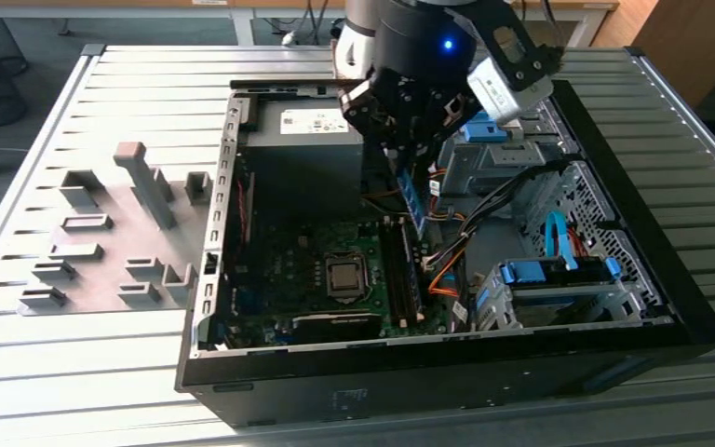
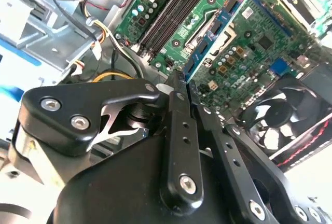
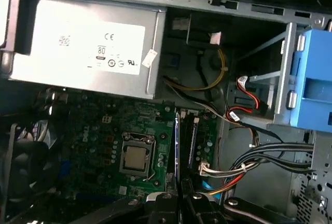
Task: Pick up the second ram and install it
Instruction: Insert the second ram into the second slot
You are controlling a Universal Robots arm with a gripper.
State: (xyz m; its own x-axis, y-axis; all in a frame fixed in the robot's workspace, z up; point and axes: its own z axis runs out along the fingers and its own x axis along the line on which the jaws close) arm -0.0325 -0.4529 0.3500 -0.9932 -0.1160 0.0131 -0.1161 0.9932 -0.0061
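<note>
The second ram [image 1: 415, 207] is a thin blue stick hanging on edge inside the open computer case [image 1: 655, 270]. My gripper [image 1: 406, 166] is shut on its upper end. The stick's lower edge hovers over the black memory slots [image 1: 401, 270] on the green motherboard [image 1: 295, 270], not touching them. In the second wrist view the ram [image 2: 220, 29] runs edge-on away from the closed fingers [image 2: 176, 86], beside the slots [image 2: 174, 9]. In the first wrist view its thin blue edge [image 3: 177, 141] rises from the gripper [image 3: 179, 187] and lines up alongside the slots [image 3: 193, 136].
Grey holder blocks [image 1: 97, 251] stand on the slatted table at the exterior view's left. Inside the case are the power supply [image 1: 302, 126], the processor socket [image 1: 345, 275], bundled cables [image 1: 457, 265] and blue drive caddies [image 1: 557, 270]. A fan [image 2: 280, 125] sits by the board.
</note>
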